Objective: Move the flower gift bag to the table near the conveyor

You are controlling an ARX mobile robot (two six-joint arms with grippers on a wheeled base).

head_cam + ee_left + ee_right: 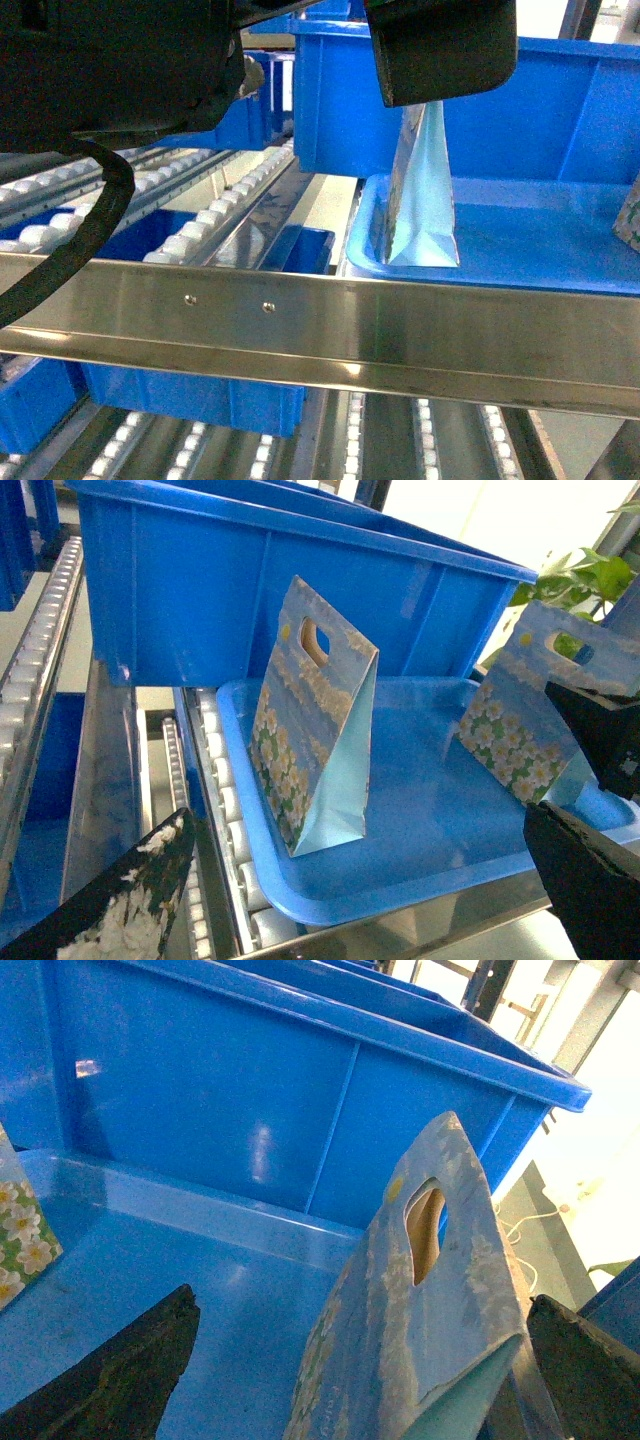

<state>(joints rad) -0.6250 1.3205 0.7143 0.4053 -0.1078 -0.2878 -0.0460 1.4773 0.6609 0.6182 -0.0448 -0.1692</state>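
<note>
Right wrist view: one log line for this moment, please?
right gripper open, straddling flower-printed paper gift bag | bag upright in shallow blue plastic tray | not gripped

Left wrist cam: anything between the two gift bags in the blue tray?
Nothing. The left wrist view shows only bare blue tray floor between the nearer gift bag and the far gift bag.

1. The flower gift bag (300, 750) has white and yellow flowers, green leaves and a pale blue side.
2. The tray (420, 880) and bin (200, 590) are bright blue.
3. The conveyor (300, 320) is shiny silver with small white rollers (200, 230).
</note>
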